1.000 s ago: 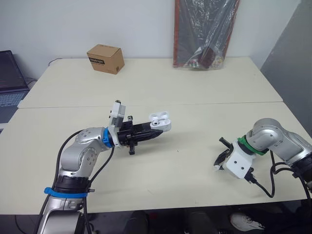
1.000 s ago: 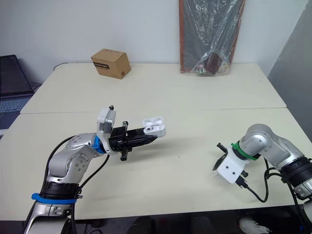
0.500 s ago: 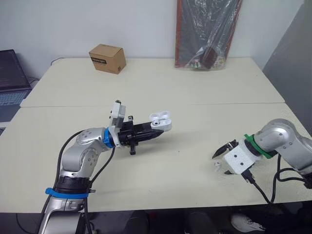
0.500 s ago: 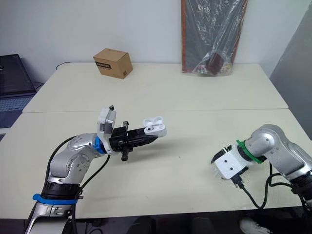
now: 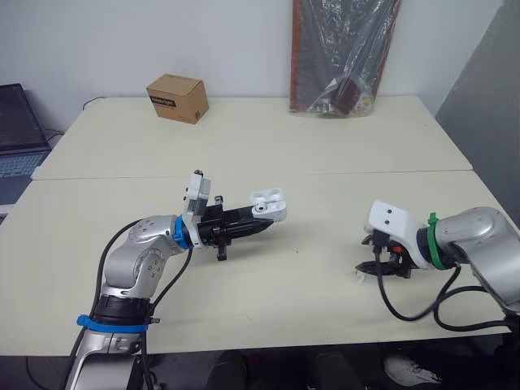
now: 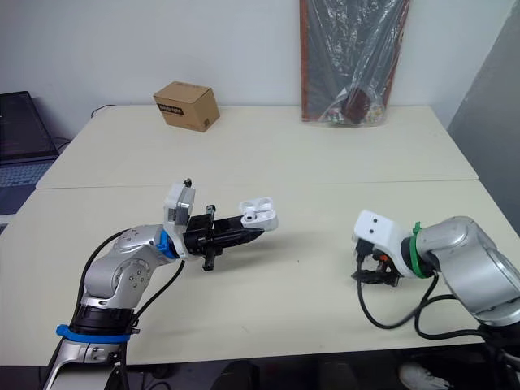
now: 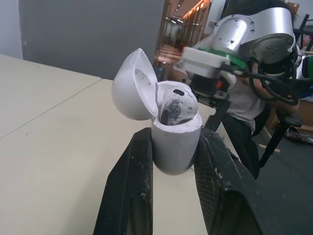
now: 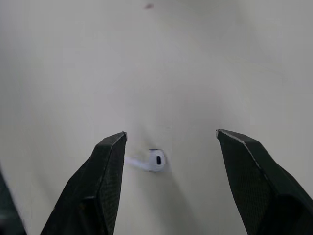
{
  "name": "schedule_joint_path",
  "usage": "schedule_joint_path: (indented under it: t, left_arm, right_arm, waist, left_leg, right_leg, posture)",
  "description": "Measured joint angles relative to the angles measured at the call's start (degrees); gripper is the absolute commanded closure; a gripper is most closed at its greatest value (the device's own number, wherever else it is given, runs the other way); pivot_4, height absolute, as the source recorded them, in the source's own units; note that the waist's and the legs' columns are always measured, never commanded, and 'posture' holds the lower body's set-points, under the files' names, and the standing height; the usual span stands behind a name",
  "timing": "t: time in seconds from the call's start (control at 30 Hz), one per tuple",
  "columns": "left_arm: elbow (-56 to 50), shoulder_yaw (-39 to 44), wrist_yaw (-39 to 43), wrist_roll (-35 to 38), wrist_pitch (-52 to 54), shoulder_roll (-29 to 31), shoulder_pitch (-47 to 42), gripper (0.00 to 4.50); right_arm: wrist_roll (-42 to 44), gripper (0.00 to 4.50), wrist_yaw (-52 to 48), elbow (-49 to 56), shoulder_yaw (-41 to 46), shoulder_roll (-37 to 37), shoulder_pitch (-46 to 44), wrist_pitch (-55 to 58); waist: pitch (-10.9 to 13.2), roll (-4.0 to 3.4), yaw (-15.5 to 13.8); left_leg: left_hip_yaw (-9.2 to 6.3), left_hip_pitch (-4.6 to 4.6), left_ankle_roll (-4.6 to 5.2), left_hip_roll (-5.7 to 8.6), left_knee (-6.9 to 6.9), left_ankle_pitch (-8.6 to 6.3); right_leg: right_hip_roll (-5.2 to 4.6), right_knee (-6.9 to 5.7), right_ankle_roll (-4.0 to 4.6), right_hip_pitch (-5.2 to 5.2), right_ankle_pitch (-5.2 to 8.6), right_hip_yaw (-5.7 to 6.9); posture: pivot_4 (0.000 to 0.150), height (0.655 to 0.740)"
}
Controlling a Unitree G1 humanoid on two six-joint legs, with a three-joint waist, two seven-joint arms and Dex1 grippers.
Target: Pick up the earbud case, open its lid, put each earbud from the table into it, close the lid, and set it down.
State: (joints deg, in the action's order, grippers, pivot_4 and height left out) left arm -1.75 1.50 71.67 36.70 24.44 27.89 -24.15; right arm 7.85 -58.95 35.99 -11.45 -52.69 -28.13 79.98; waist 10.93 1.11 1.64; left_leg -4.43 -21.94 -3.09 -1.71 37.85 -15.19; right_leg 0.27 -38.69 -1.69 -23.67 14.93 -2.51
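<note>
My left gripper is shut on the white earbud case and holds it above the table, left of centre. The lid stands open, and one earbud sits in the case body. Over on the right, a second white earbud lies on the table. My right gripper points down just above it, open. In the right wrist view the earbud lies between the two spread fingers, touching neither.
A cardboard box stands at the back left. A black plastic-wrapped bundle leans on the wall at the back. A laptop sits off the table's left side. The table's front edge runs a short way in front of the earbud.
My right wrist has turned and shifted so the gripper now points down over the earbud on the table. The left gripper has kept the open case still.
</note>
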Motion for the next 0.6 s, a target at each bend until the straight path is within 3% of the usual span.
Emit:
schedule_joint_path:
  t: [0.17, 0.37, 0.6]
  left_arm:
    - [-0.65, 0.02, -0.06, 0.04, 0.14, 0.23, 1.39, 3.65]
    - [-1.49, 0.02, -0.41, 0.08, 0.3, 0.49, 2.15, 3.65]
    - [-2.45, -0.03, -1.09, 0.19, 1.15, 0.47, 2.32, 3.65]
  right_arm:
    - [0.89, 1.44, 13.77, 3.68, 8.78, 9.03, 7.13, 11.87]
    - [9.77, 1.44, 28.62, 7.77, 15.28, 19.07, 14.6, 12.1]
    - [21.11, 1.44, 44.58, 8.05, 15.81, 22.36, 15.86, 12.1]
  waist:
    - [-0.01, 0.01, -0.01]
    - [-0.01, 0.01, 0.08]
    - [-0.01, 0.01, 0.2]
  left_leg:
    - [-0.03, -0.11, 0.01, 0.0, -0.1, -0.01]
    - [0.03, -0.09, 0.01, -0.01, -0.05, -0.01]
    - [0.03, -0.08, 0.01, -0.01, -0.04, -0.01]
  right_leg:
    - [0.0, 0.08, -0.02, -0.05, 0.03, 0.03]
    - [0.02, 0.0, -0.05, -0.09, 0.03, -0.03]
    - [0.03, -0.05, -0.04, -0.1, 0.03, -0.04]
  posture:
    - [0.15, 0.74]
    - [0.15, 0.74]
    - [0.15, 0.74]
